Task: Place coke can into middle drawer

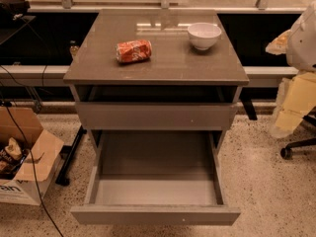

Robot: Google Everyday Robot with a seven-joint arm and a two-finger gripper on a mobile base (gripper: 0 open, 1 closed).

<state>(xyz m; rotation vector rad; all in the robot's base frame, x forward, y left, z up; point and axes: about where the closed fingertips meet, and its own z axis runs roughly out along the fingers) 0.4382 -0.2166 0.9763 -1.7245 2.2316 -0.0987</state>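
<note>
The coke can (134, 51), red-orange with white lettering, lies on its side on the grey cabinet top (158, 68), left of centre. The middle drawer (155, 191) is pulled far out towards me, and its smooth grey tray holds nothing. The like grey front above it (155, 115) stands only a little out. My gripper (295, 105) shows as a white and pale-yellow shape at the right edge. It hangs beside the cabinet, well right of the can and above the floor, and holds nothing that I can see.
A white bowl (204, 35) stands on the cabinet top, back right of the can. An open cardboard box (24, 157) with mixed items sits on the floor at the left. A chair's wheeled base (296, 147) is at the right. A dark bench runs behind the cabinet.
</note>
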